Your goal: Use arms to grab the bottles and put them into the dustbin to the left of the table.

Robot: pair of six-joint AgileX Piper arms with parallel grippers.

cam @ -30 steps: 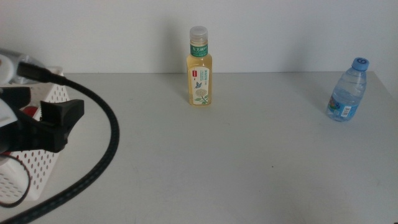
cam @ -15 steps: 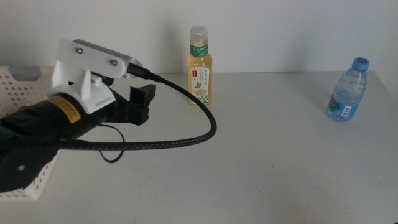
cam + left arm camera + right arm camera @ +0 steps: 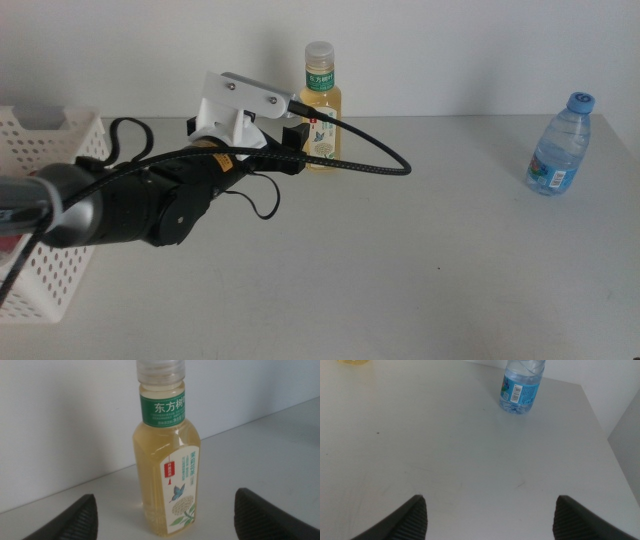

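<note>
At the far left of the middle view, the white perforated dustbin (image 3: pixel 45 215) sits at the table's left edge; only part of its rim and side wall shows. Whether the red can lies inside cannot be told from here.

Next to the right, the left arm reaches in across the light grey table (image 3: pixel 420 260), its dark body angled toward the back wall, with a white camera bracket (image 3: pixel 240 100) on top and a thick black cable (image 3: pixel 350 160) looping out to the right and back. The left gripper (image 3: pixel 292 143) is nearing the tea bottle (image 3: pixel 320 110), which stands upright near the back edge of the table, close to the wall. In the left wrist view the tea bottle (image 3: pixel 167 465) stands ahead of the two dark jaws, which are spread wide and well clear of its sides; nothing is held. The bottle has yellowish liquid, a green band with white characters below a pale cap, and a white label with a butterfly and flower.

Far to the right, the water bottle (image 3: pixel 558 145) stands upright near the table's right edge, clear with a blue cap and blue label, well apart from the tea bottle. The right wrist view shows the water bottle (image 3: pixel 521 387) ahead of the right gripper (image 3: pixel 490 515), whose jaws are spread wide over bare table, holding nothing. That arm is out of the middle view.
</note>
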